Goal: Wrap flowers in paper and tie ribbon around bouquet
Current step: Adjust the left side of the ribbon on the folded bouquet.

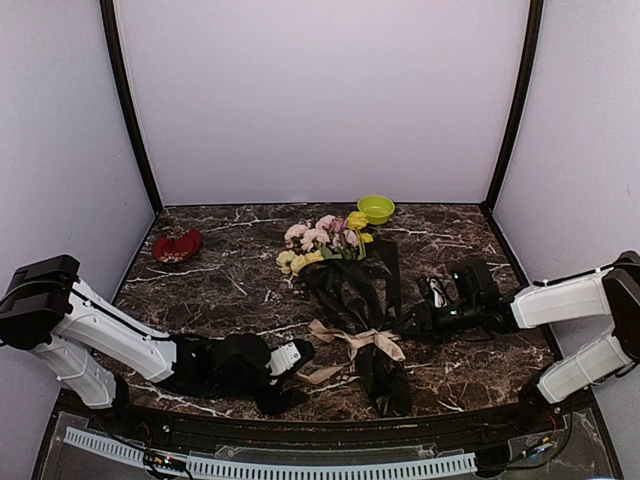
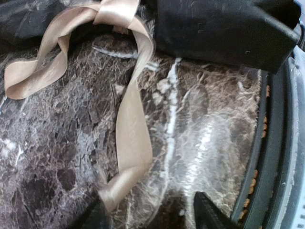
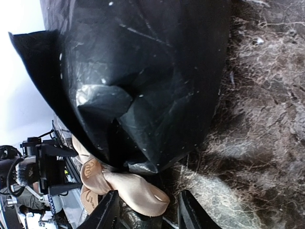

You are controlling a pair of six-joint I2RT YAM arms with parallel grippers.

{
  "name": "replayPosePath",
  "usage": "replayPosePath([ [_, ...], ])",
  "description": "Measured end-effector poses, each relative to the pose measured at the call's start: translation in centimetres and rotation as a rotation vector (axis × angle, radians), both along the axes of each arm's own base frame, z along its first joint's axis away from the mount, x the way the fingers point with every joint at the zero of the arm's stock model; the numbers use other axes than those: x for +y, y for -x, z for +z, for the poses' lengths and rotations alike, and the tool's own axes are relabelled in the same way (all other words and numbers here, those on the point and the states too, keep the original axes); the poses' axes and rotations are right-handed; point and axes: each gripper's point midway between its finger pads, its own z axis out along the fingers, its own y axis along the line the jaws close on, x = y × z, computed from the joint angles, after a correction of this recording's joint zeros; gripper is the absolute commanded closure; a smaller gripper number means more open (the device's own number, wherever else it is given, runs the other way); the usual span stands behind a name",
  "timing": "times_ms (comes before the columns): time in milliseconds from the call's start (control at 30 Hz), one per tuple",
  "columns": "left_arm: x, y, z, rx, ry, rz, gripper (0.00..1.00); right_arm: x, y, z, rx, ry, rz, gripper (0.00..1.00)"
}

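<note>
Top external view has the bouquet lying mid-tabletop, with the ribbon knotted in a bow round its narrow waist. Left fingers stand apart, a loose ribbon tail lying beside them, ungripped. Right fingers are spread either side of a bow loop. Tying looks nearly done. Next, I'd guess, snug the bow and back off.

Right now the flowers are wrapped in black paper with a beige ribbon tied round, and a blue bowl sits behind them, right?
Almost. The bowl behind the flowers is green, not blue; the top view shows it. The black paper and the tied beige ribbon are as you say.
</note>
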Motion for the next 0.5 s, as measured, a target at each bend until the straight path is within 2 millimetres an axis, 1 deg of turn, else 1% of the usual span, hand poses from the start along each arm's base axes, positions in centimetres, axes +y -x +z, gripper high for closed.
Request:
replayPosePath([
  [67,0.0,0.2,1.0,-0.025,0.014,-0.036,0.23,0.1,0.2,0.0,0.0,-0.008,0.007,0.57],
  [133,-0.2,0.3,2.6,-0.06,0.046,-0.072,0.22,0.2,0.3,0.0,0.004,-0.015,0.012,0.57],
  [200,-0.2,-0.4,4.1,-0.085,0.073,-0.086,0.22,0.2,0.4,0.0,0.009,-0.019,0.012,0.57],
  [267,0.3,-2.8,4.7,-0.109,0.066,-0.045,0.22,0.4,0.4,-0.1,0.011,-0.021,0.014,0.54],
  [300,0.8,-4.3,4.7,-0.124,0.051,-0.009,0.22,0.4,0.4,-0.1,0.012,-0.022,0.015,0.53],
  [333,1.1,-5.4,4.7,-0.145,0.031,0.014,0.22,0.4,0.4,-0.2,0.013,-0.022,0.015,0.52],
  [367,1.5,-6.7,4.6,-0.173,0.004,0.039,0.22,0.4,0.4,-0.3,0.015,-0.019,0.014,0.53],
  [433,1.6,-8.4,4.0,-0.227,-0.059,0.051,0.21,0.3,0.4,-0.6,0.02,-0.01,0.013,0.6],
  [500,1.0,-9.2,3.2,-0.266,-0.115,0.028,0.21,0.3,0.4,-1.0,0.027,-0.001,0.016,0.66],
])
